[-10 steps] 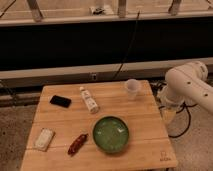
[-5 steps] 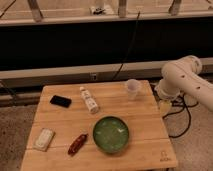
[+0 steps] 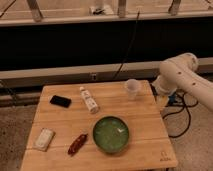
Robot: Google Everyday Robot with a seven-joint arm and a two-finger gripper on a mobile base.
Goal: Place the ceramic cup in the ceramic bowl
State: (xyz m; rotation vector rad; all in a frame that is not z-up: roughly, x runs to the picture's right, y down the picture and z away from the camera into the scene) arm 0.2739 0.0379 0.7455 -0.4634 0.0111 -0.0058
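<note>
Gripper (image 3: 162,101) open at table (image 3: 150,131) rt edge, near cup (image 3: 131,88)

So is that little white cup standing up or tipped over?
Upright: the ceramic cup stands on its base, mouth up. The gripper hangs just right of it, apart.

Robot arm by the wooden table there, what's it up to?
The white robot arm is meant to put the small cup into the green bowl, but has not picked it up yet. Its hand hangs open and empty at the right edge of the table, just right of the cup and apart from it. The cup stands upright near the back; the bowl sits nearer the front. A phone, bottle and red packet lie to the left.
</note>
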